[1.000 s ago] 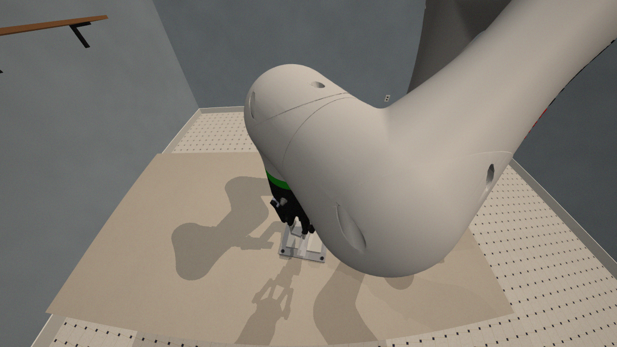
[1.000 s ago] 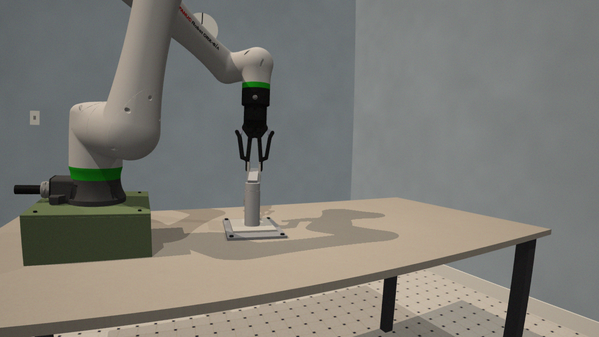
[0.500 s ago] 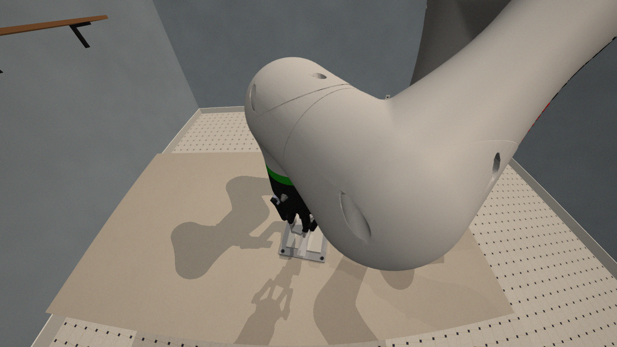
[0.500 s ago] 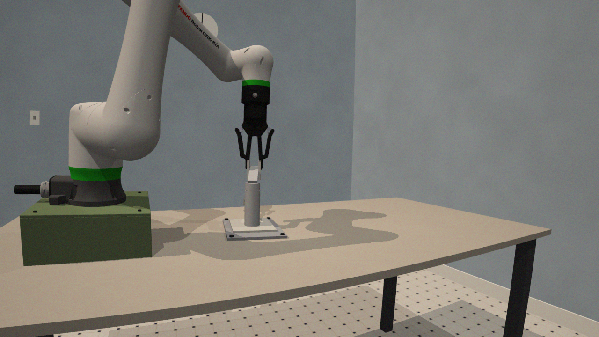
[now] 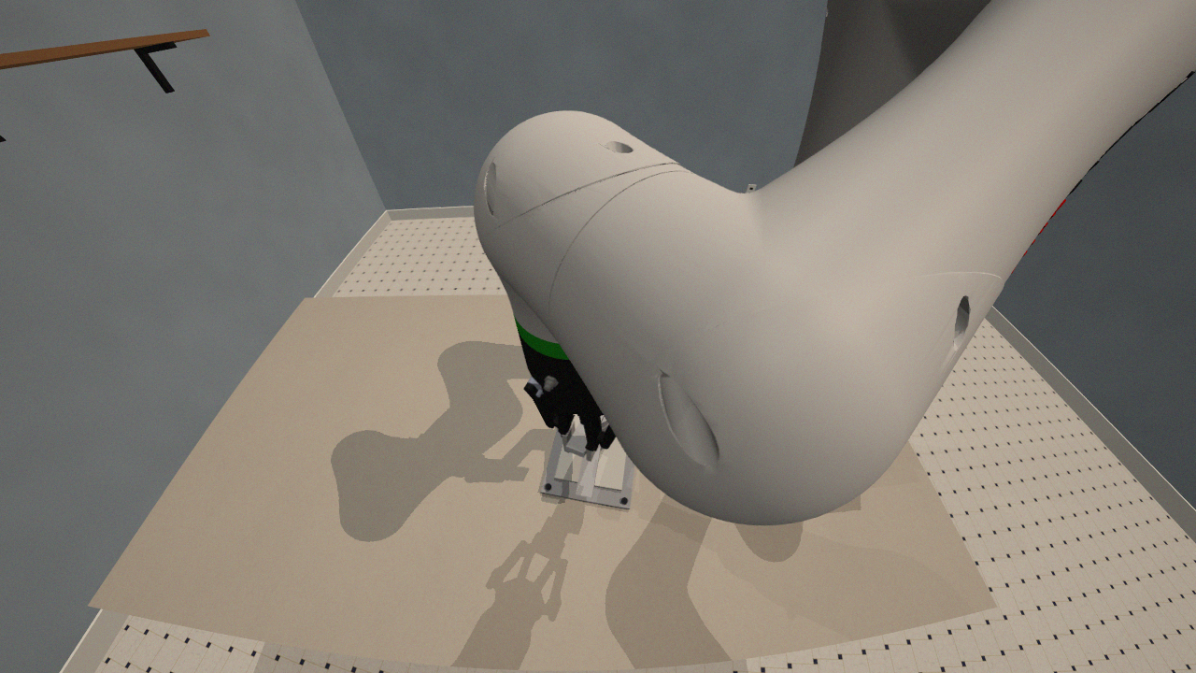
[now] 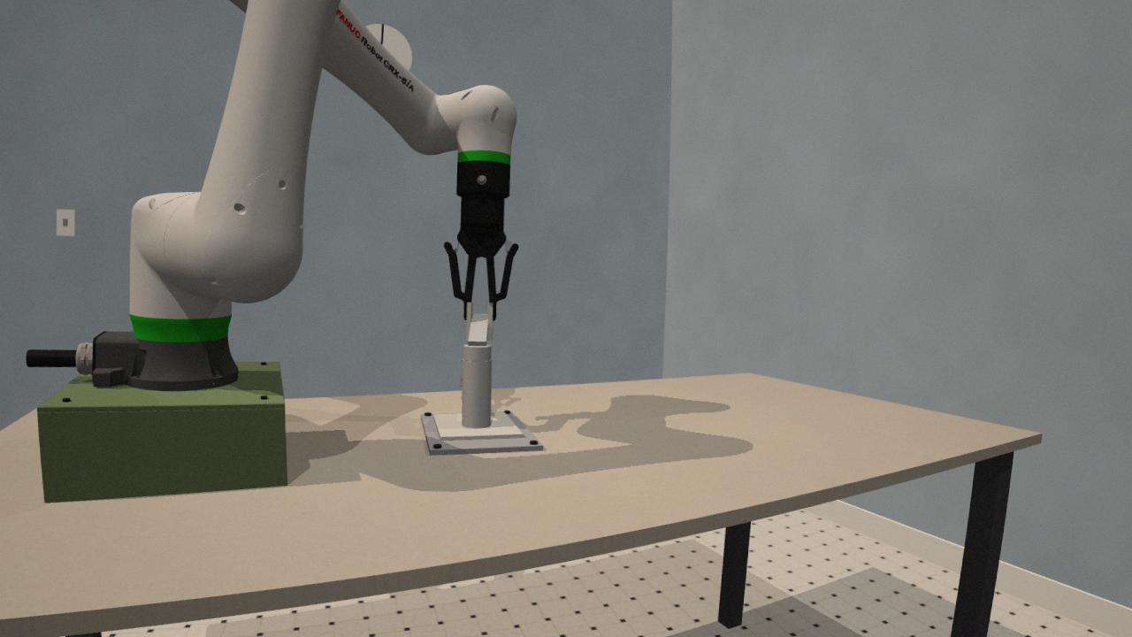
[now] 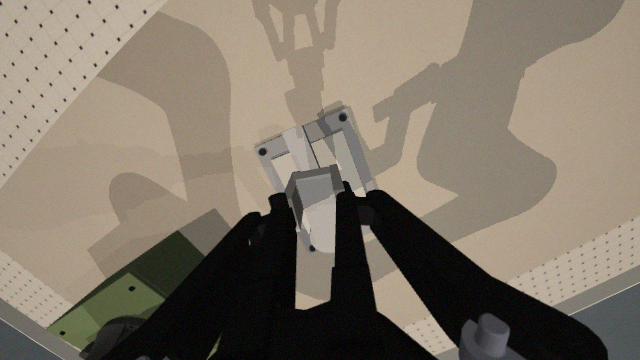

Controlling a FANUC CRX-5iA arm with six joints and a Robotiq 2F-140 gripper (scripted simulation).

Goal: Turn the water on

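Observation:
The tap (image 6: 475, 387) is a grey upright column on a square grey baseplate (image 6: 443, 443) (image 5: 585, 496) (image 7: 351, 150) in the middle of the table. Its pale lever (image 6: 478, 330) (image 7: 315, 187) sticks out of the column's top and is tilted upward. My gripper (image 6: 480, 310) (image 7: 317, 180) (image 5: 582, 439) hangs straight down over the tap and is shut on the lever's free end. In the top view the arm's big white elbow hides part of the tap's baseplate.
The arm's green pedestal (image 6: 158, 435) (image 7: 125, 295) stands on the table (image 6: 712, 459) to the left of the tap. The table's front edge and right end drop to a tiled floor (image 6: 791, 570). Grey walls stand behind.

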